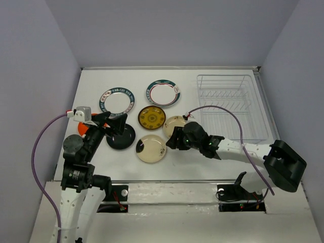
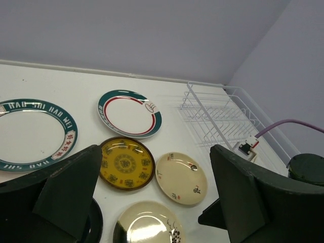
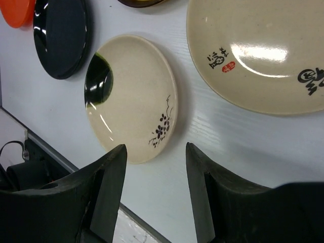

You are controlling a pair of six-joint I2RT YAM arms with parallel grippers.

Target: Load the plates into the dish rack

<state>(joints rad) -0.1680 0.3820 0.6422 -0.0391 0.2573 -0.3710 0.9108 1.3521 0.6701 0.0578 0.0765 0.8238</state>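
Right gripper (image 3: 156, 152), half-open and empty, hangs low at the three-o'clock rim of the plum-sprig cream plate (image 3: 131, 96), probably to pinch it, while the left gripper (image 1: 114, 123) gapes empty above the black plate (image 1: 124, 140); farther, at eleven o'clock, a white plate (image 2: 30, 134) has a rim reading "HAO WEI", and the dish rack (image 1: 225, 106) stands unloaded at two.

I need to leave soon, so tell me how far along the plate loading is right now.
Nothing looks done: the dish rack holds no plate. Nothing is in hand either. The left gripper and the right gripper are both open, and the right one hovers beside the spotted cream plate. All seven plates lie flat on the table and are left to load, the black plate and mustard plate among them.
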